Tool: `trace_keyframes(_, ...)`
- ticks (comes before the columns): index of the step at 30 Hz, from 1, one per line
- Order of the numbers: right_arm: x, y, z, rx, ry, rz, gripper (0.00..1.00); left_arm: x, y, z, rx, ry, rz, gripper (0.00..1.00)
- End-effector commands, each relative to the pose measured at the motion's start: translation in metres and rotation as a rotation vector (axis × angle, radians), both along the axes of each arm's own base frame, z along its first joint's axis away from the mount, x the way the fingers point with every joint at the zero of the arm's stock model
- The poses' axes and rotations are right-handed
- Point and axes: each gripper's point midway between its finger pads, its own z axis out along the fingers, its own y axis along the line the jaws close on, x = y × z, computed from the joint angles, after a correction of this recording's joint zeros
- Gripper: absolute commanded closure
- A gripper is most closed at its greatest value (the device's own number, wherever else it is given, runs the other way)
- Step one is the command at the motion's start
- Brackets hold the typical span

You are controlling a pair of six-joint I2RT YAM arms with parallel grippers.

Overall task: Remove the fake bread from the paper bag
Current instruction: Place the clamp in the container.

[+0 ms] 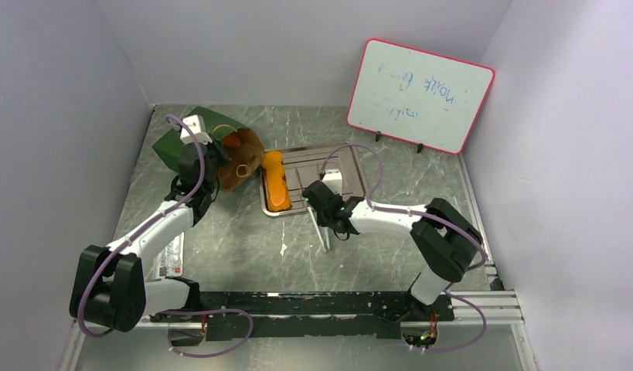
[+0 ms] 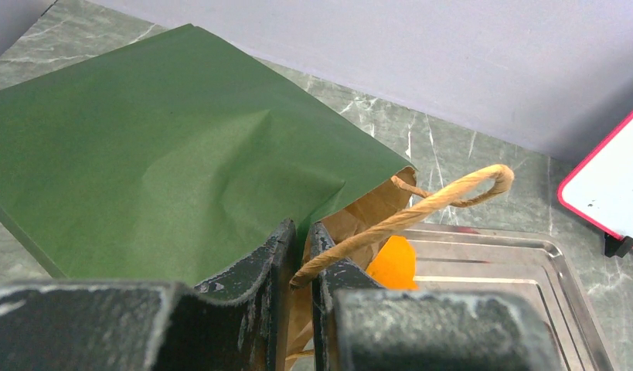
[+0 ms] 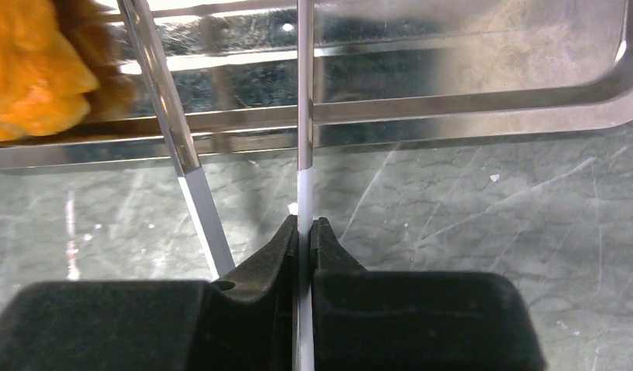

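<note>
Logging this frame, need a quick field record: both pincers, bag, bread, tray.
left pincer: shut on the mouth edge of the paper bag
right pincer: shut on one arm of the metal tongs
bag pose: lying on its side, mouth toward the tray
bread out: one long loaf on the tray's left side
bread left: orange piece showing at the bag mouth

Bag: dark green outside, brown kraft inside; handle tan. Bread: glossy orange, apparently browner at the edges. Tray, tongs: bright silver. Table: grey-green marble, white veins. Whiteboard: white, red frame. Cables: purple.
</note>
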Motion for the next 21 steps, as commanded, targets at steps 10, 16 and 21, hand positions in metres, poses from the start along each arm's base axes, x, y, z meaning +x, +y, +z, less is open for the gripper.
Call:
trace_keyframes(10,0.018,-0.006,0.007,-0.032,-0.070,-0.010,0.46,0.004,0.001,0.024,-0.016,-0.072,-0.002,0.93)
trace_keyframes(16,0.013,-0.011,0.033,0.006,-0.166,0.014,0.39,0.005,0.000,0.023,-0.016,-0.071,-0.005,0.93)
trace_keyframes(21,0.011,-0.024,0.060,0.042,-0.357,-0.021,0.42,0.007,-0.002,0.021,-0.018,-0.066,-0.011,0.93)
